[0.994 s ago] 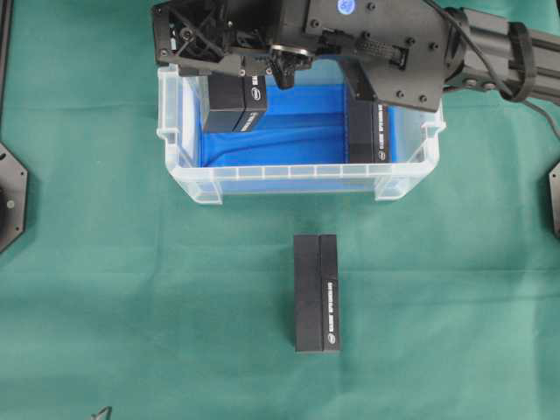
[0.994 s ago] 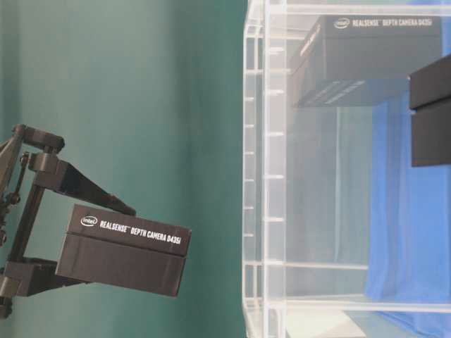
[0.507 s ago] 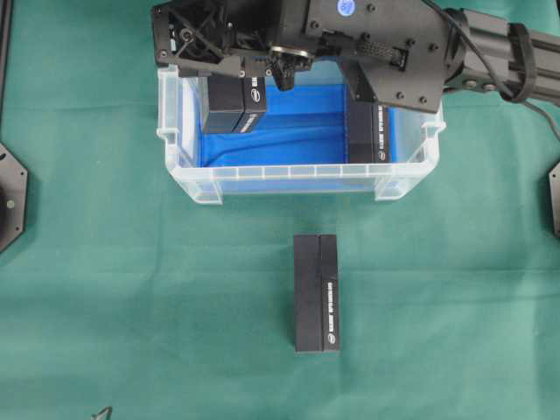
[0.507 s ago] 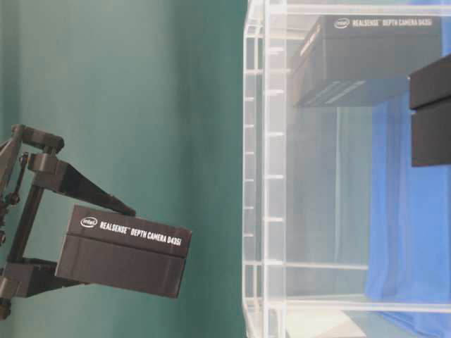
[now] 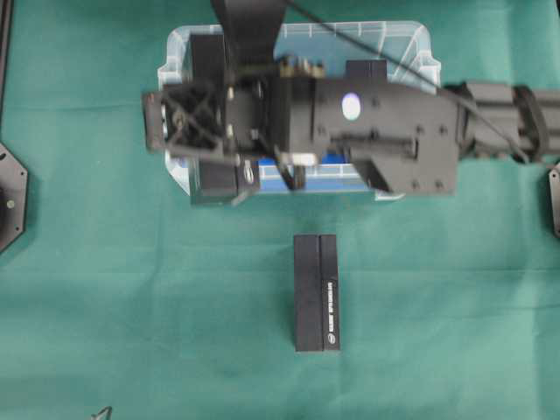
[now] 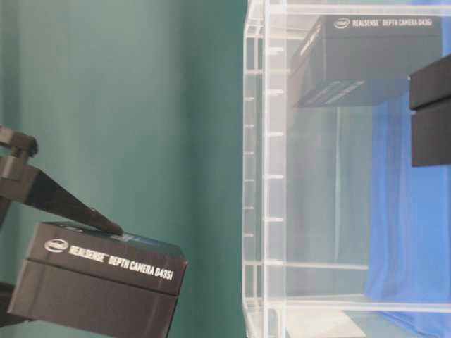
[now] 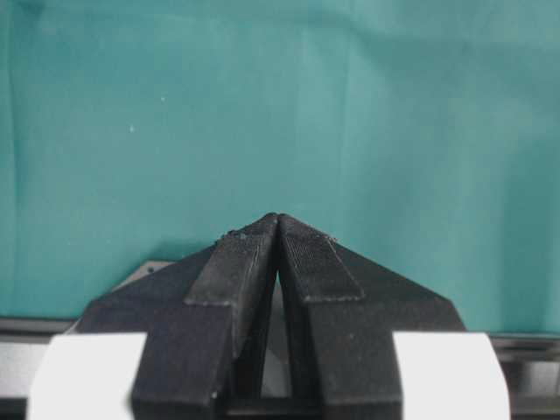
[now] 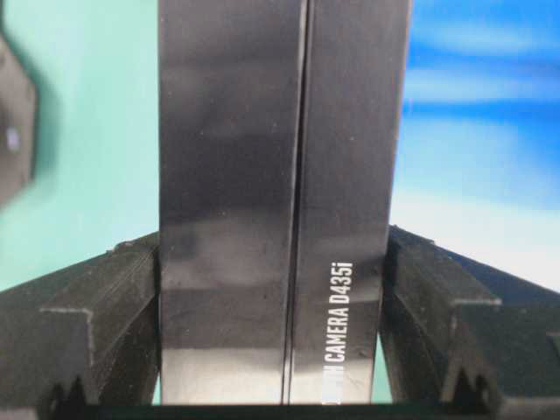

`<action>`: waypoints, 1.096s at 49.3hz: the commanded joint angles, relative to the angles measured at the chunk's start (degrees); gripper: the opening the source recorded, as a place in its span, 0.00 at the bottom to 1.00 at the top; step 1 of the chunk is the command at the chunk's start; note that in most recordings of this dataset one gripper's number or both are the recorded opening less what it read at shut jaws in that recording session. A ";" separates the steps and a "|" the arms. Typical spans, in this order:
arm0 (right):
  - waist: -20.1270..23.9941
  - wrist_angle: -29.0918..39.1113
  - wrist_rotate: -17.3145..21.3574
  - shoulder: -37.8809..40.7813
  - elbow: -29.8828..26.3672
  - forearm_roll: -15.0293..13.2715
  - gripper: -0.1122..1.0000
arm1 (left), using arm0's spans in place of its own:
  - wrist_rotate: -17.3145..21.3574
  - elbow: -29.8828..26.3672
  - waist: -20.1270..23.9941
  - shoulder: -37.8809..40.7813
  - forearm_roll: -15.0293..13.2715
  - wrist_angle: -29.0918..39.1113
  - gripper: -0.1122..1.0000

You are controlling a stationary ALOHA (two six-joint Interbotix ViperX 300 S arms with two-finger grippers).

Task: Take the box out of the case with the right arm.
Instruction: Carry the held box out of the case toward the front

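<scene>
Clamped between the fingers of the right gripper (image 8: 276,350) is a black box (image 8: 276,192), pressed on both long sides and lettered "CAMERA D435i". Directly below the gripper, the clear case (image 5: 411,44) with its blue floor is seen, one more black box (image 6: 366,60) lying inside it. Farther out, on the green cloth (image 5: 131,306) beyond the case's near wall, another black box (image 5: 317,293) is laid flat. Elsewhere, the left gripper (image 7: 278,229) is pressed together over bare cloth.
</scene>
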 commanded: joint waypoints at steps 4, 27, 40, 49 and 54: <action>3.43 0.70 2.11 -2.90 -1.67 -0.53 0.72 | 0.18 -0.62 -0.18 0.26 0.18 -0.09 0.10; 10.90 2.81 7.73 -2.81 -1.67 -1.85 0.72 | 0.09 -0.26 -0.18 0.18 0.09 -0.09 0.10; 12.39 2.90 8.70 -2.81 -1.67 -2.11 0.72 | -0.18 -0.18 -0.26 0.26 0.18 -0.09 0.10; 12.39 2.99 8.70 -2.81 -1.67 -2.29 0.72 | -0.44 -0.18 -0.18 0.18 0.18 -0.09 0.10; 12.39 2.99 8.70 -2.81 -1.67 -2.46 0.72 | -0.44 -0.18 -0.18 0.18 0.18 -0.18 0.10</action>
